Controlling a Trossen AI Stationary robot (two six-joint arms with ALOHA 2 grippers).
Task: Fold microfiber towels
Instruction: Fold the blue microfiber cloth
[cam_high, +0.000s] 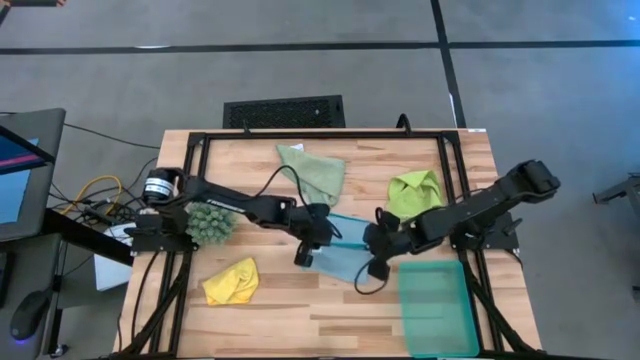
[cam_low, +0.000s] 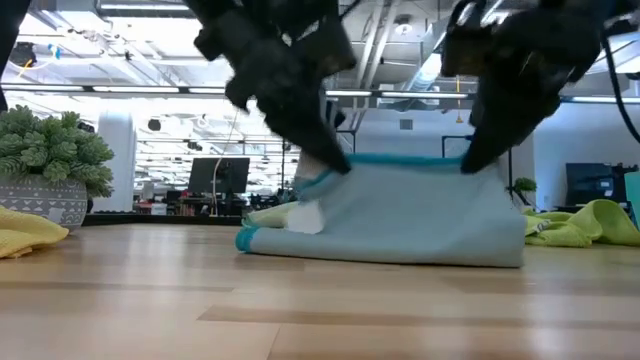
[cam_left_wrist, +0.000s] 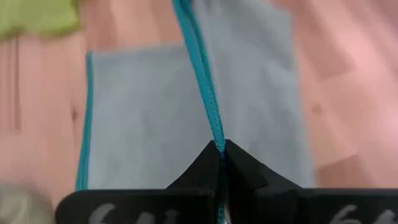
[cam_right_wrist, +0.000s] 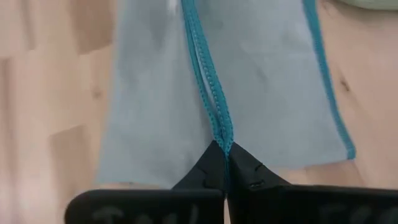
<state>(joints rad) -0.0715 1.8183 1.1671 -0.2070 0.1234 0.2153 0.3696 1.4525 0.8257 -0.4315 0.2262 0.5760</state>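
Observation:
The light blue towel lies mid-table, doubled over, with its teal-stitched edge raised between both grippers. My left gripper is shut on that edge at the towel's left end, and my right gripper is shut on it at the right end. In the low view the blue towel hangs like a curtain with its lower fold on the wood. A sage green towel and a lime green towel lie crumpled at the far side. The yellow towel lies near left. My left gripper pinches the teal-stitched edge between its two fingers, at the towel's left end. The fingers slant down from the left. The cloth hangs below them, and its lower fold rests on the table. My right gripper pinches two teal-stitched edges laid together, so two layers, at the towel's right end. Its fingers slant down from the right. The top edge runs nearly straight between both grippers, and the lower fold rests on the table.
A teal plastic tray sits at the near right corner, close to my right gripper. A dark green spiky clump in a pot stands at the left beside my left arm. Bare wood shows along the near edge between the yellow towel and the tray.

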